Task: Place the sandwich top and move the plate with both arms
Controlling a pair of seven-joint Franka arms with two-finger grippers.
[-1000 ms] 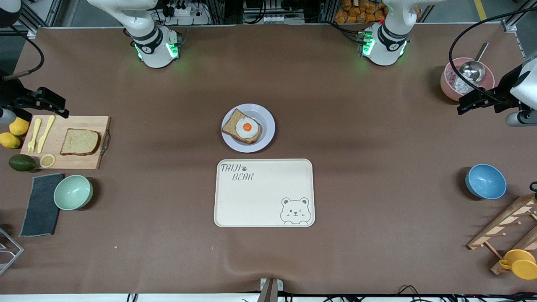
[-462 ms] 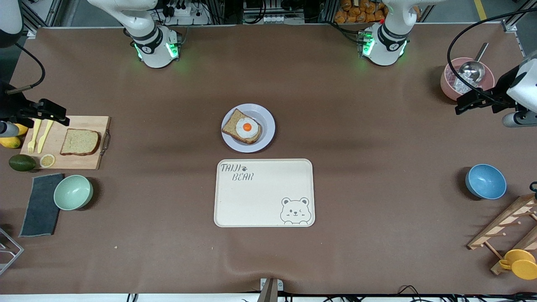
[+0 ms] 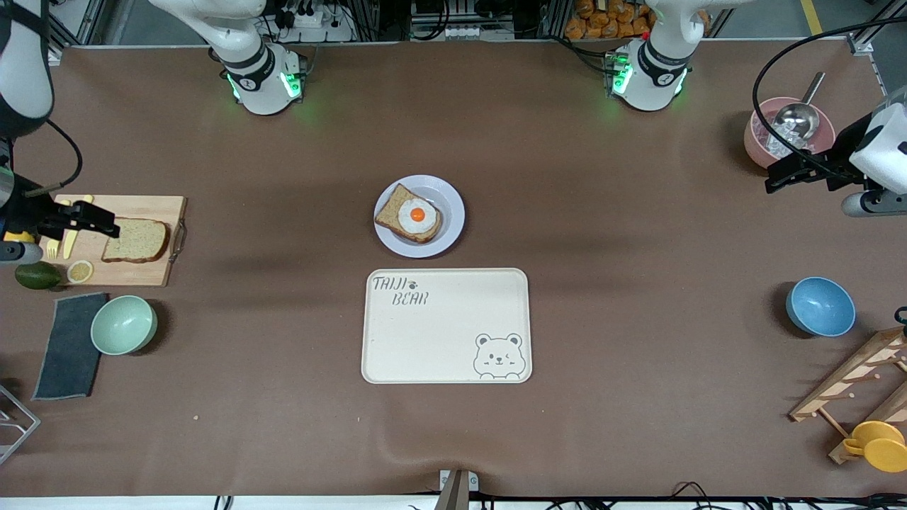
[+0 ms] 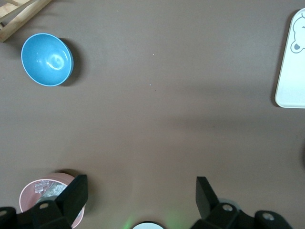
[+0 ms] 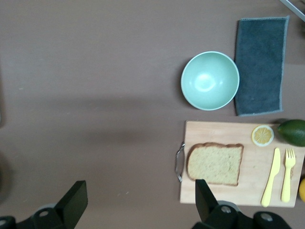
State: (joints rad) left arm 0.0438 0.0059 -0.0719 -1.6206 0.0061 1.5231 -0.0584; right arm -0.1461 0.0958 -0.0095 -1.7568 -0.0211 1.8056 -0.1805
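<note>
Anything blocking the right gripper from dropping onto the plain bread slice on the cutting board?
Nothing visible does. The right gripper, open, hangs over the cutting board beside the sandwich top, whose upper face is bare.

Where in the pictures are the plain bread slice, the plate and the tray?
bread slice (image 3: 136, 239), front view, middle of its crumb.
bread slice (image 5: 214, 164), right wrist view, middle of the slice.
plate (image 3: 453, 202), front view, bare rim.
tray (image 3: 439, 333), front view, bare middle.

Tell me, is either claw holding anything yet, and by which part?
Nothing is held. The right claw hangs open over the cutting board beside the sandwich top; the left claw is open by the pink bowl.
</note>
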